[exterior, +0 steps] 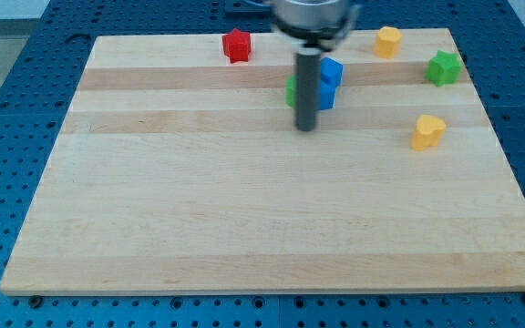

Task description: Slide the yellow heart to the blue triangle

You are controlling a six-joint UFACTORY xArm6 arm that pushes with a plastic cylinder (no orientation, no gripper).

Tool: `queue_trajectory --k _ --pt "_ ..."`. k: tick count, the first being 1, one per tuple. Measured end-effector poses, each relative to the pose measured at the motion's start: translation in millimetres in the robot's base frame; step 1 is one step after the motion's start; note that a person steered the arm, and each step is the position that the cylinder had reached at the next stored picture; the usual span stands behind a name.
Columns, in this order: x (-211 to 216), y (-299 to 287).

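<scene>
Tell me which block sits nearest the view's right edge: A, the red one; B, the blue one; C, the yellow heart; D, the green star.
D: the green star lies further toward the view's right than the yellow heart, the blue block or the red block.

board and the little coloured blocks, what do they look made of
The board looks like pale, matt, unfinished wood: lengthwise grain and joined plank bands show. The blocks, such as the red star and yellow heart, look like moulded plastic: saturated uniform colour, soft sheen. Painted wood cannot be ruled out.
</scene>
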State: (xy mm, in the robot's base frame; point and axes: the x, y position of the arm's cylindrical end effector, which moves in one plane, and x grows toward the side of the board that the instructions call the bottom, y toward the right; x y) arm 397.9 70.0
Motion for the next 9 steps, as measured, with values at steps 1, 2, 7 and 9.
queue_trajectory --k 1,2,7,9 --pt "-4.9 76.3" --pt "-42.0 146.1" --pt "19.6 132.4" --pt "58.5 151.7"
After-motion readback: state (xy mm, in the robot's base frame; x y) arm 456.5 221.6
